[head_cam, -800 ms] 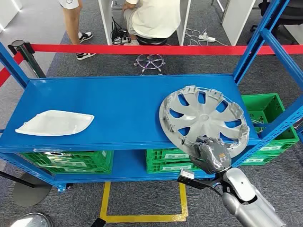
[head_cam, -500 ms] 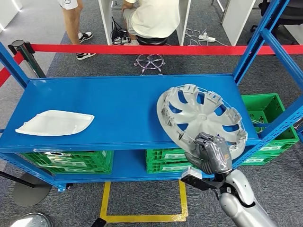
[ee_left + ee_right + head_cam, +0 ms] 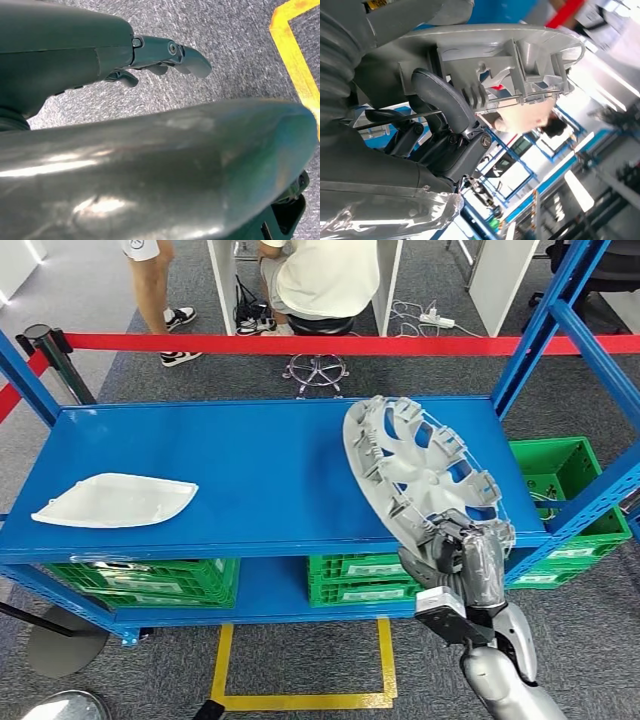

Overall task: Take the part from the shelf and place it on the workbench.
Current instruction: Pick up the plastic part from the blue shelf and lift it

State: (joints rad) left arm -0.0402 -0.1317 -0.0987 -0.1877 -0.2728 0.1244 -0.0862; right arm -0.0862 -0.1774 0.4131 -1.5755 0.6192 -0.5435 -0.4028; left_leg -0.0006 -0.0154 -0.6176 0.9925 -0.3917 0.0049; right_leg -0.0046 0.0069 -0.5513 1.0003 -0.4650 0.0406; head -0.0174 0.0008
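Gripping the near rim of the grey wheel cover [image 3: 423,472] with the right hand [image 3: 462,562], fingers [image 3: 444,102] curled through the rim's ribbing just off the shelf's [image 3: 226,470] front edge near its right corner. Tilting steeply, inner ribbed face pointing up and to the right, the disc rising from the hand toward the back edge. Hanging idle by the floor, the left hand [image 3: 166,55], fingers loose, holding nothing.
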